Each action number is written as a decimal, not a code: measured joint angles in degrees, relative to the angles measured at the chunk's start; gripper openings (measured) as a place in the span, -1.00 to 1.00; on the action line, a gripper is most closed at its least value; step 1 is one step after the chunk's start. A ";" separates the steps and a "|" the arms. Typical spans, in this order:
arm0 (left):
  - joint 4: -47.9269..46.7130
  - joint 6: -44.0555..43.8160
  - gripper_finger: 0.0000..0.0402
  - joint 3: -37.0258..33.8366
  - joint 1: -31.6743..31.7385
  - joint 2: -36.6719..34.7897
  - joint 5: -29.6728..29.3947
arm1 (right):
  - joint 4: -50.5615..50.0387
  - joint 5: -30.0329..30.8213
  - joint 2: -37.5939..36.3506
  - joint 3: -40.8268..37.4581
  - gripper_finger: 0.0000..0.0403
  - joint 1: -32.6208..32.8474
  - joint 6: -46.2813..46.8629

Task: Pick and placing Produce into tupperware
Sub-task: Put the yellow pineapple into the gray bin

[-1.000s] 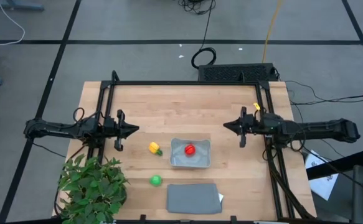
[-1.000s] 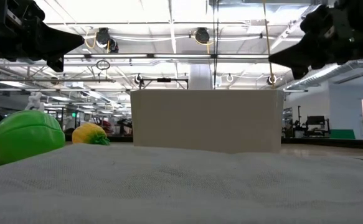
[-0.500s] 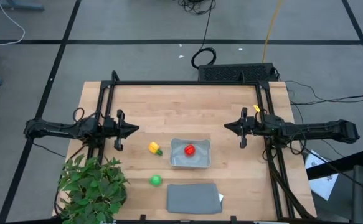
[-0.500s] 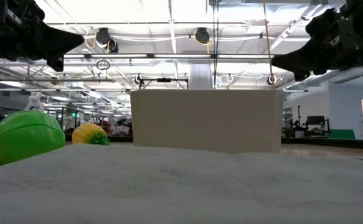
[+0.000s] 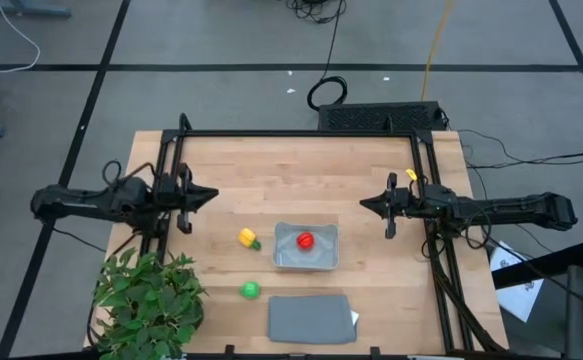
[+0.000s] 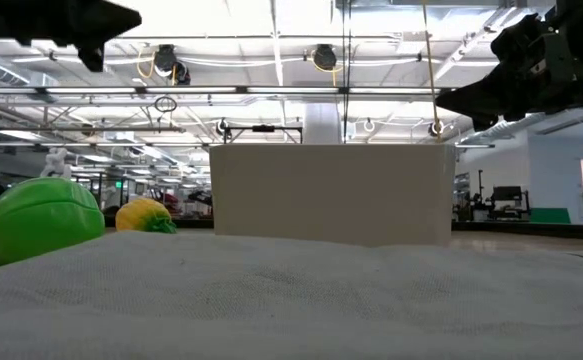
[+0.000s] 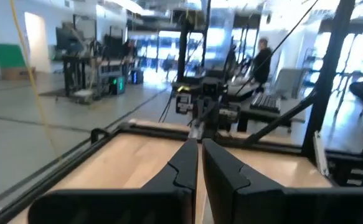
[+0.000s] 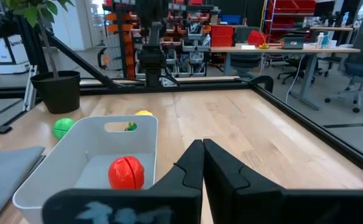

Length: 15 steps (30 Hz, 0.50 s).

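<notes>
Light wooden table with a black frame, high view. Leafy green potted plant at the table's 8 o'clock corner. Flat dark grey rectangular slab at 6 o'clock, near edge. Shallow translucent grey-blue plastic tupperware tray just off centre toward 5 o'clock, directly above the slab, apart from it.

Produce: round red toy piece sits inside the tray. Yellow toy piece with green tip lies on bare wood at the tray's 9 o'clock, just beside it. Round green toy piece at the tray's 8 o'clock, between plant and slab.

Left gripper over the table's 9 o'clock side, clenched, holding nothing. Right gripper at 3 o'clock side, clenched, empty, fingertips aimed inward.
</notes>
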 joint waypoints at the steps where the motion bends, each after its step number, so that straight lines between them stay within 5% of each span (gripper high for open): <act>1: -2.54 0.04 -0.87 1.86 0.00 1.20 -0.64 | -0.20 0.00 0.00 0.00 -1.00 0.00 0.00; 8: -13.54 -1.64 -0.87 9.99 2.57 12.30 -1.79 | -0.39 0.00 0.02 0.00 -1.00 0.00 0.37; 15: -13.30 -1.59 -0.87 15.08 5.71 23.60 6.09 | -0.32 -0.01 0.02 0.00 -1.00 0.00 1.44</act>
